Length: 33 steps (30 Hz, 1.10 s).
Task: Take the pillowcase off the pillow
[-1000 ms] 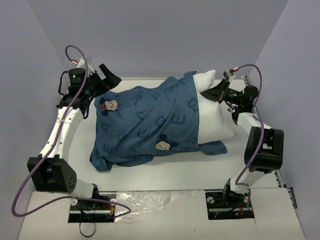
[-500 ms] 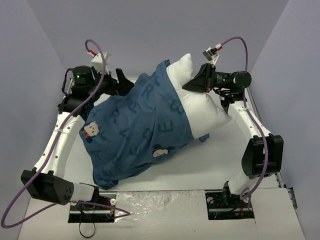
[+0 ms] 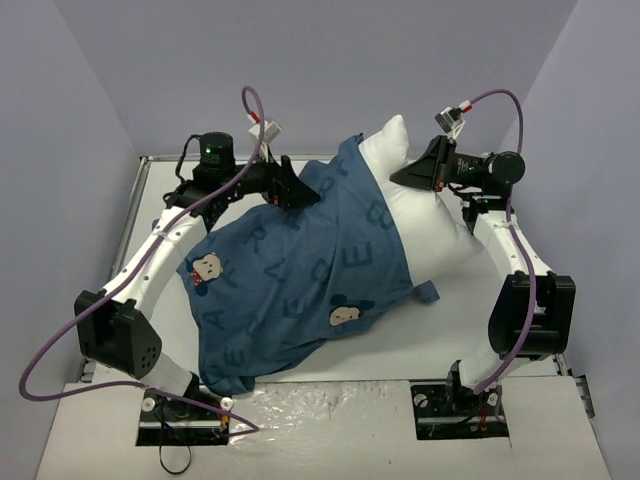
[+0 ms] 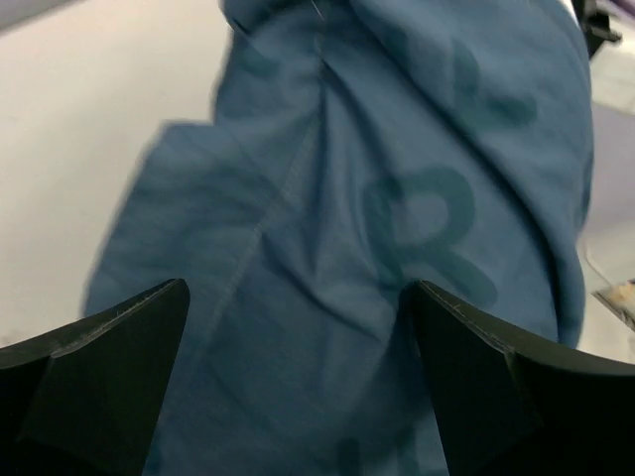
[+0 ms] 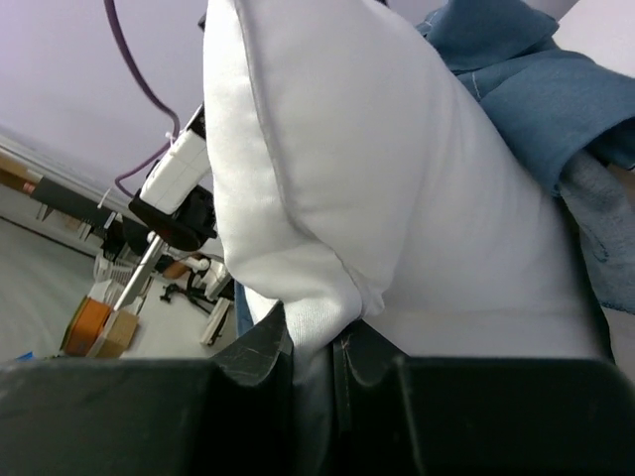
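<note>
Pillowcase [image 3: 300, 270] partly off — pillow [image 3: 432, 222] pinched.

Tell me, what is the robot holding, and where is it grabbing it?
The right tool pinches the white pillow by its seamed edge. The left tool is open over the pillowcase, holding nothing.

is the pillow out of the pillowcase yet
Partly out: one end of the pillow shows bare at the right hand; the pillowcase covers the rest.

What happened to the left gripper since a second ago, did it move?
Yes. The left gripper went right, away from the table's far-left corner, and now sits over the pillowcase.
</note>
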Each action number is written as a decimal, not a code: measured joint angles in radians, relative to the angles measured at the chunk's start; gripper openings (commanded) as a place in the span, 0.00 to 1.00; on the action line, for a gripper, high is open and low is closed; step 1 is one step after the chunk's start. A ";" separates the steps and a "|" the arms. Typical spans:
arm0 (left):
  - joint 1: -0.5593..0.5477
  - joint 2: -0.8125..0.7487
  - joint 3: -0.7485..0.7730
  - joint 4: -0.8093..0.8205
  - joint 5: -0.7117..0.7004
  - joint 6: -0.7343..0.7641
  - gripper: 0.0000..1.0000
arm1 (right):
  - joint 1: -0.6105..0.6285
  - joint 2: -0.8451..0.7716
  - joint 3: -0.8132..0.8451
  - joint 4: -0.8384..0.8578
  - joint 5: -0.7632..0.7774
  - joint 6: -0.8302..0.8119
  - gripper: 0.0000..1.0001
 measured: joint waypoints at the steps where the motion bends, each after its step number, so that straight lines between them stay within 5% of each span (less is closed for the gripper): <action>1: -0.016 -0.001 -0.017 -0.003 0.011 -0.001 0.95 | -0.013 0.000 -0.005 0.000 -0.001 -0.001 0.00; 6: -0.057 0.003 -0.039 -0.071 -0.032 0.089 0.94 | -0.034 0.000 -0.033 -0.002 -0.001 -0.004 0.00; 10: -0.008 0.036 -0.032 0.043 -0.034 0.054 0.94 | -0.010 -0.005 -0.044 -0.001 0.011 -0.003 0.00; 15: 0.034 0.246 0.166 0.167 0.005 -0.052 0.94 | 0.026 -0.059 -0.099 -0.001 0.019 -0.004 0.00; 18: 0.026 0.339 0.199 0.274 0.073 -0.169 0.96 | 0.050 -0.092 -0.122 0.000 0.019 -0.004 0.00; 25: 0.007 0.386 0.018 0.765 0.200 -0.652 0.96 | 0.042 -0.109 -0.140 0.006 0.018 -0.005 0.00; 33: 0.122 0.277 0.019 0.837 0.217 -0.803 0.94 | 0.011 -0.105 -0.149 0.005 0.011 -0.016 0.00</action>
